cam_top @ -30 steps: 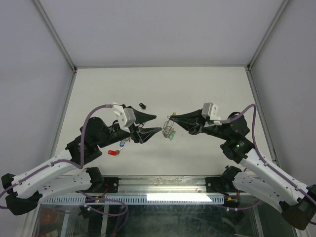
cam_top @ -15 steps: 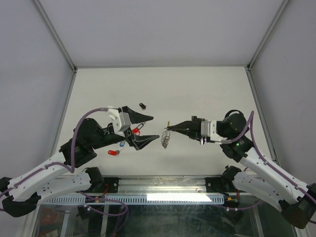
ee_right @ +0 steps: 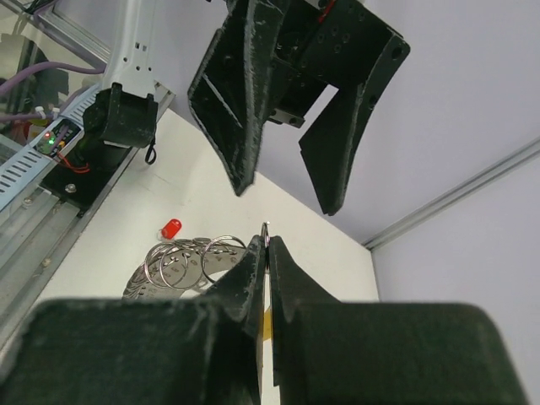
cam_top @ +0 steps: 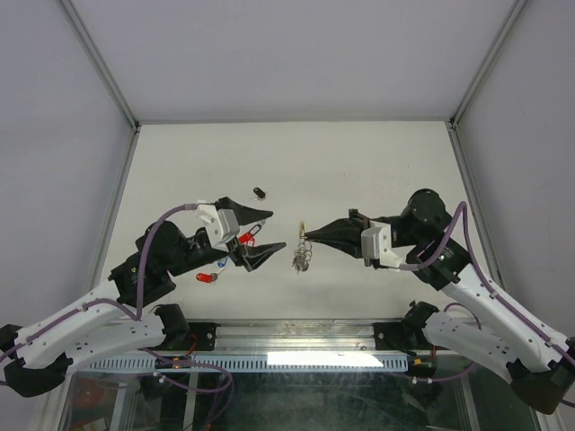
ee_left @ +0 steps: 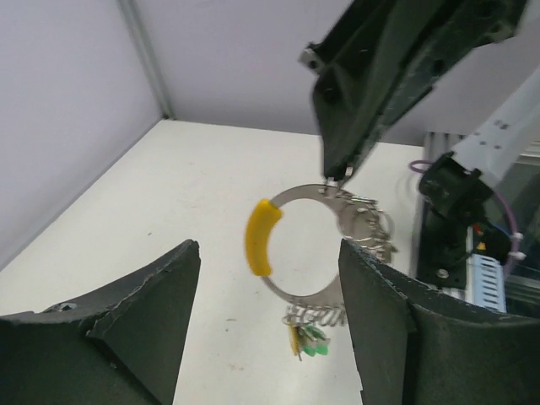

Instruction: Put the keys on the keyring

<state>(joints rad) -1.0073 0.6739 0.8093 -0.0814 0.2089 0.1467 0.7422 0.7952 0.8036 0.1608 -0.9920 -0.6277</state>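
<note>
A thin silver keyring (ee_left: 295, 195) with a yellow sleeve (ee_left: 260, 237), small rings (ee_left: 371, 228) and a dangling green-tagged key (ee_left: 310, 341) hangs over the table (cam_top: 359, 162), toward its near edge. The right claw (cam_top: 305, 237) pinches its top. The left claw (cam_top: 277, 229) faces it, spread wide.

I read keyring (ee_left: 295, 194) as thin shiny metal wire w/ glossy yellow plastic sleeve (ee_left: 260, 238). Left gripper (cam_top: 274, 229) & right gripper (ee_right: 267, 245): matt black, grainy plastic. Table (ee_left: 169, 202): matt white, smooth.
</note>
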